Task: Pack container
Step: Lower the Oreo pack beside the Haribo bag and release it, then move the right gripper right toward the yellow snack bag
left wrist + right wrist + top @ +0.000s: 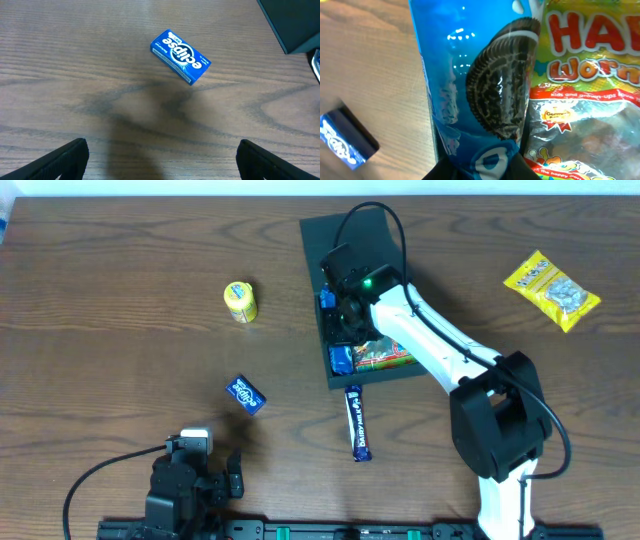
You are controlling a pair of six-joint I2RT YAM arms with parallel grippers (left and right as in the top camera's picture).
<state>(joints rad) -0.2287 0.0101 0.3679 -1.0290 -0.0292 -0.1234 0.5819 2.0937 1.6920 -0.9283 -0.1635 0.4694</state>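
The dark teal-green container (345, 235) stands at the back centre with its flap lid open away from me. Inside it a blue Oreo packet (470, 75) lies along the left wall, with a Haribo worms bag (585, 85) beside it. My right gripper (345, 310) hangs over the container; in the right wrist view it (485, 167) is shut on the middle of the Oreo packet. My left gripper (162, 155) is open low over the bare table, with a blue Eclipse gum box (181, 56) ahead of it and apart from its fingers.
A Dairy Milk bar (358, 423) lies just in front of the container. The Eclipse box (246, 394) is left of it, a yellow tin (240, 301) further back left, and a yellow snack packet (552, 288) at the far right.
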